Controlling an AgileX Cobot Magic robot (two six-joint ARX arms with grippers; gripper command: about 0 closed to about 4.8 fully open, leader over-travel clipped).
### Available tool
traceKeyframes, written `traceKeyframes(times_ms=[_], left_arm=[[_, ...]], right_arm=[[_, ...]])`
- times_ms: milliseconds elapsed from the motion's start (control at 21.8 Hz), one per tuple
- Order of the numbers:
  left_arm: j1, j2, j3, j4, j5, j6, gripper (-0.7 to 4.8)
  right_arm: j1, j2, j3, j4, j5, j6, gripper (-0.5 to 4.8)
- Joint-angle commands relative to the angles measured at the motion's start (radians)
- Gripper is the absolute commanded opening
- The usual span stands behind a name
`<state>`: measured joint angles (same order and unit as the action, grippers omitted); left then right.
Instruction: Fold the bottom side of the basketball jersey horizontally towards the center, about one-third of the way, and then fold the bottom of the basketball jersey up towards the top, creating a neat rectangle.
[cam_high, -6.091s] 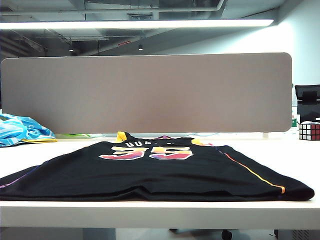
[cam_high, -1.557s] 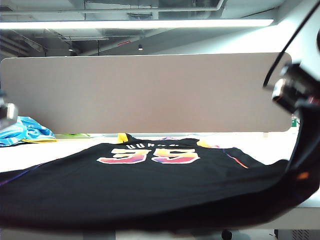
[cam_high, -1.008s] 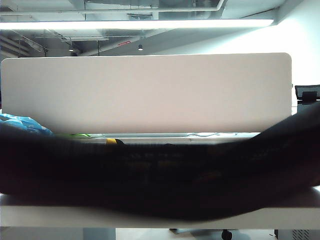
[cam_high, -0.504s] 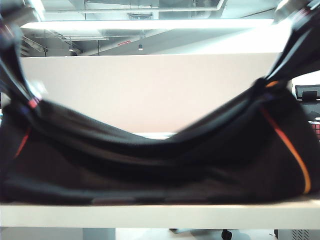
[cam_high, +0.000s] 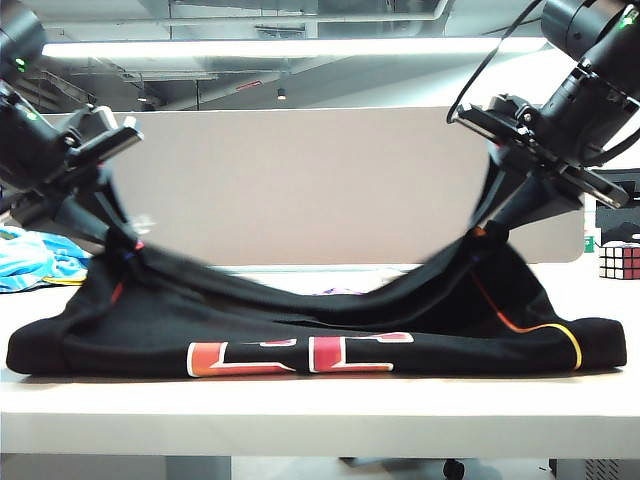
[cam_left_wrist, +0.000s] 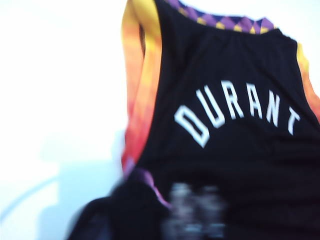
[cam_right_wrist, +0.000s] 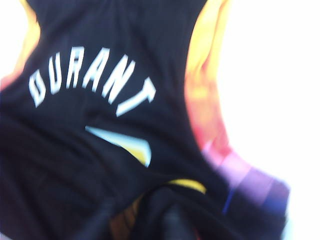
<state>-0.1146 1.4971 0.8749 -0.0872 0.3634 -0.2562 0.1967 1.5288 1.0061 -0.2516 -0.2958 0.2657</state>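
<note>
Jersey (cam_high: 300, 335) between jaws, cube (cam_high: 618, 262) nearby

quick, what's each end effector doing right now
Left end effector: over the table's left side, at the raised edge of the jersey; nearly shut; whether it's starting to open can't be told.
Right end effector: over the right side, at the jersey's other raised corner; nearly shut too, and whether it's starting to open can't be told either.

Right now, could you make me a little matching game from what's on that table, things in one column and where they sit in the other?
Things:
1. basketball jersey
2. puzzle cube
3. light blue cloth
4. left end effector

Places:
A. far right of the table
B. far left, behind the black fabric
C. spread across the table's front
D. at the fabric's raised left corner

Pairs: 1-C, 2-A, 3-B, 4-D
</note>
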Motion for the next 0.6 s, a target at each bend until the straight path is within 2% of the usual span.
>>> traceKeyframes(times_ms=[46, 92, 229, 366, 412, 458, 504, 595], left_arm=[[0.001, 0.013, 0.036, 0.031, -0.002, 0.078, 2.51], [0.002, 0.002, 0.036, 0.017, -0.003, 0.084, 2.51], [0.003, -0.033, 0.036, -0.135, -0.003, 0.081, 2.51], [0.003, -0.044, 0.033, -0.426, -0.005, 0.101, 2.51], [0.003, -0.044, 0.030, -0.461, -0.003, 0.119, 2.52], [0.003, -0.044, 0.027, -0.522, -0.004, 0.152, 2.52], [0.003, -0.044, 0.026, -0.567, -0.004, 0.155, 2.53], [0.003, -0.044, 0.026, -0.591, -0.006, 0.166, 2.93]], right_arm=[[-0.037, -0.020, 0.008, 0.104, 0.034, -0.006, 2.66], [-0.052, -0.031, 0.008, 0.089, 0.033, -0.006, 2.66], [-0.088, -0.077, 0.008, -0.074, 0.022, -0.008, 2.66], [-0.101, -0.103, 0.002, -0.292, -0.026, -0.044, 2.66], [-0.101, -0.103, 0.002, -0.329, -0.032, -0.062, 2.67], [-0.100, -0.103, 0.000, -0.373, -0.057, -0.074, 2.77], [-0.100, -0.103, 0.000, -0.414, -0.084, -0.077, 3.20], [-0.100, -0.103, 0.000, -0.453, -0.088, -0.086, 3.39]])
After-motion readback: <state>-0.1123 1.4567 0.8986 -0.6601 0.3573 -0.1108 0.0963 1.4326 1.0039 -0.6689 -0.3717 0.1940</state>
